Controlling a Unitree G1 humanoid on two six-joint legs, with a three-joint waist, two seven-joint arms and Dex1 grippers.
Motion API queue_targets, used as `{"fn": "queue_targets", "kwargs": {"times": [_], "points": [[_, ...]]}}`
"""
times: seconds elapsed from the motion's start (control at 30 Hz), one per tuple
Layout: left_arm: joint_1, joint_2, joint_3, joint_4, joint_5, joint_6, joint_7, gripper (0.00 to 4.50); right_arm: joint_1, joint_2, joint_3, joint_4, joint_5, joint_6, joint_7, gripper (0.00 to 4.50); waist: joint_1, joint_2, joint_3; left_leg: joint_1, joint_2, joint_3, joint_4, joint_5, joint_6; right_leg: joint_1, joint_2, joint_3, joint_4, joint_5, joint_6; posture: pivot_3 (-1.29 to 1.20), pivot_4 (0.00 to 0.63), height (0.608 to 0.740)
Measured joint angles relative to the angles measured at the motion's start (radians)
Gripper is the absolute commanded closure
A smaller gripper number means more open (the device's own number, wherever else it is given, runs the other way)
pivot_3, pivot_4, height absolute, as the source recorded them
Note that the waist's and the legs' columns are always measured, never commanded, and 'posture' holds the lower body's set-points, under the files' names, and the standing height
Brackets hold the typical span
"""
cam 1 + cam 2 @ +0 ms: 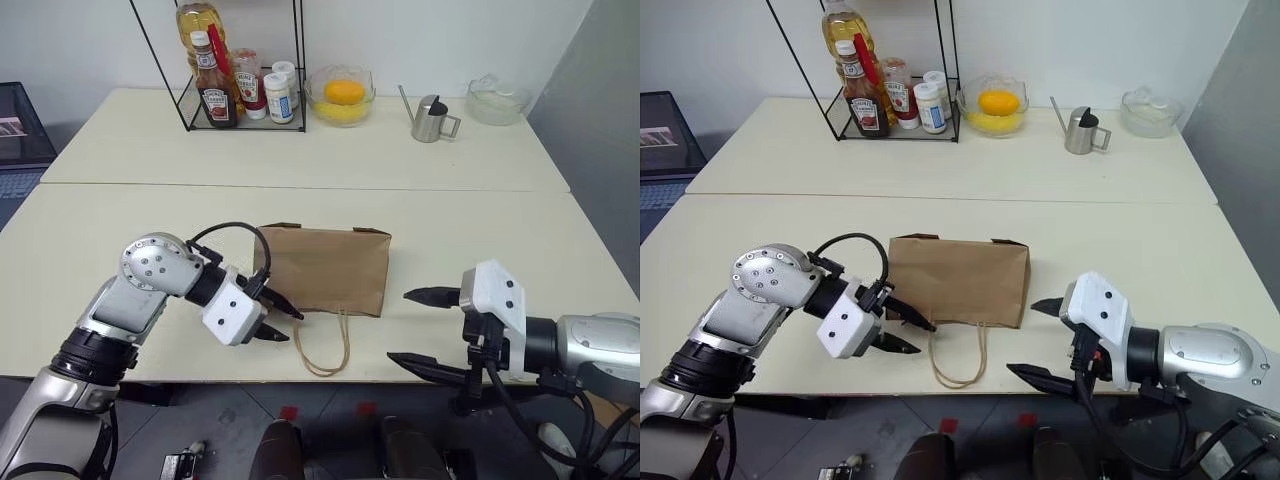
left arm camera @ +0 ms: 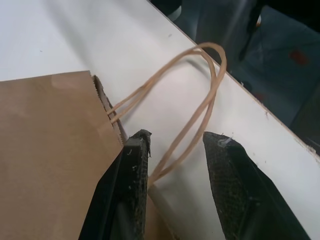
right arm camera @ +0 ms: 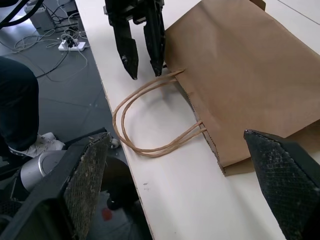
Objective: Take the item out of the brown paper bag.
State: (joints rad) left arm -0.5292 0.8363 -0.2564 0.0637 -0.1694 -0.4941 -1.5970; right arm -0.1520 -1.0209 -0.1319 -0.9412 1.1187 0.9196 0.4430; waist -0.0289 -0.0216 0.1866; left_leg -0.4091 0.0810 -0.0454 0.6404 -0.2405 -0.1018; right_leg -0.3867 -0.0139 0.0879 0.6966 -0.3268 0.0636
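bag [image 1: 325, 268] flat mid-frame, bottle unseen | left gripper [image 1: 281, 322] part-open by handles [image 1: 325, 350] | right gripper [image 1: 420, 330] wide open, empty | removal pending

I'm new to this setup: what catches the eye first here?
A plain brown kraft paper bag lies flat near the cream table's front edge, its tan cord loop handles towards the robot. The left end effector sits at the bag's mouth, fingers parted. The right end effector waits wide open beside the bag.
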Motion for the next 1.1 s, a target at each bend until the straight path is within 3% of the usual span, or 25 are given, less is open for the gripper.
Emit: {"fn": "queue_targets", "kwargs": {"times": [0.5,0.7,0.77,0.9,1.03,1.1], "points": [[-0.023,-0.104,-0.068,0.135,0.131,-0.159,0.134,2.70,-0.029,0.001,0.035,0.000,0.000,0.001,-0.014,0.00,0.000,0.000,0.000,0.000,0.000,-0.001,0.001,0.000,0.000,0.000,0.000,0.000,0.000,0.000,0.000,0.00,0.150,0.740],[-0.023,-0.150,-0.094,0.126,0.123,-0.140,0.156,4.49,-0.028,0.001,0.037,-0.001,-0.028,0.001,-0.022,0.00,0.000,0.000,0.000,0.000,0.000,-0.001,0.001,0.000,0.000,0.000,0.000,-0.001,0.001,0.000,0.000,0.00,0.150,0.740],[-0.023,-0.155,-0.094,0.116,0.112,-0.113,0.165,4.49,-0.020,0.001,0.037,-0.007,-0.050,0.000,-0.022,0.00,0.000,0.000,0.000,0.000,0.000,-0.001,0.001,0.000,0.000,0.001,0.000,-0.001,0.001,0.000,0.000,0.00,0.150,0.740],[-0.022,-0.155,-0.091,0.087,0.084,-0.016,0.183,4.49,0.018,-0.009,0.086,-0.049,-0.160,-0.036,0.006,0.00,0.000,0.000,0.000,0.000,0.000,-0.002,0.001,0.000,0.000,0.001,0.000,-0.001,0.001,0.000,0.000,0.00,0.150,0.740],[-0.022,-0.154,-0.068,0.058,0.048,0.109,0.210,4.49,0.085,-0.082,0.176,-0.056,-0.387,-0.157,0.093,0.00,0.000,0.000,0.000,0.000,0.000,-0.002,0.002,0.000,0.000,0.001,0.000,-0.001,0.001,0.000,0.000,0.00,0.150,0.740],[-0.023,-0.155,-0.046,0.040,0.019,0.203,0.238,4.49,0.123,-0.128,0.261,-0.047,-0.566,-0.303,0.174,0.00,-0.001,0.000,0.000,0.000,0.000,-0.002,0.002,0.000,0.000,0.001,0.000,-0.001,0.000,0.000,0.000,0.00,0.150,0.740]]}}
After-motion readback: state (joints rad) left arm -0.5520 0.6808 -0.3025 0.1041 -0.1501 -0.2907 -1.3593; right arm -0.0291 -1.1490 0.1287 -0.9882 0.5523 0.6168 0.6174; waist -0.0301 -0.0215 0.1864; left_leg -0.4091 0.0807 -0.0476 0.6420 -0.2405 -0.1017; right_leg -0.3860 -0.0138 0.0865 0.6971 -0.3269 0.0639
